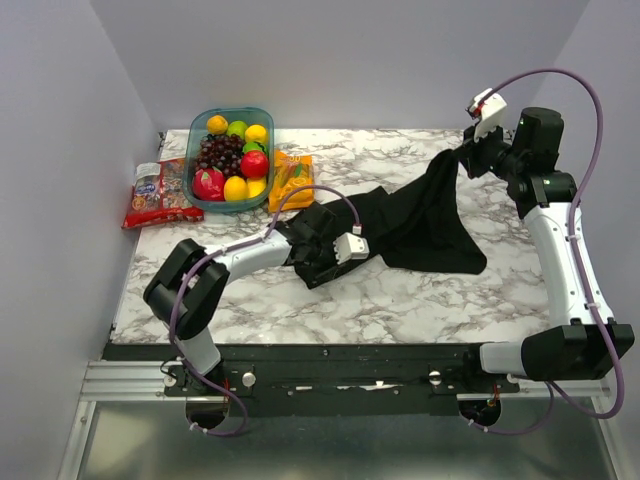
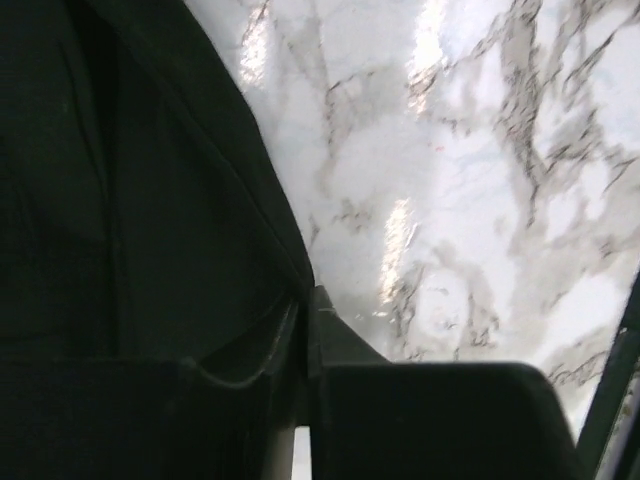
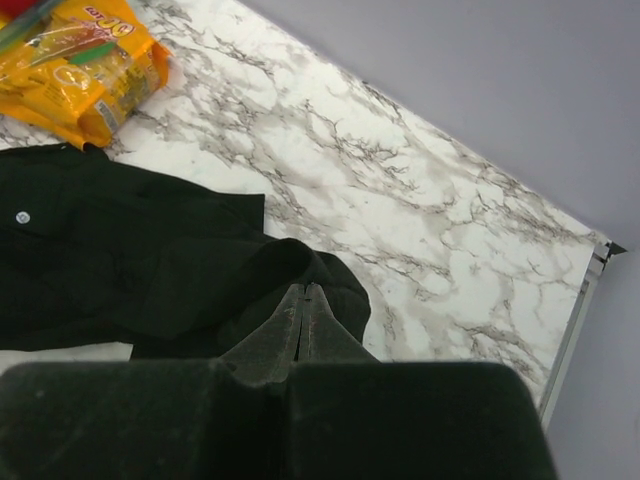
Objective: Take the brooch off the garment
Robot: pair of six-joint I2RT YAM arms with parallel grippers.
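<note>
The garment, a black shirt, lies across the middle of the marble table, with its right corner pulled up off the surface. My right gripper is shut on that raised fold, shown in the right wrist view with the jaws pressed together on the cloth. My left gripper is shut on the shirt's left edge, low at the table. A small pale round dot sits on the cloth; I cannot tell whether it is a button or the brooch. No other brooch-like disc shows.
A teal tub of fruit stands at the back left, with a red snack bag to its left and an orange snack bag to its right, touching the shirt's far edge. The table's right edge is near the right gripper.
</note>
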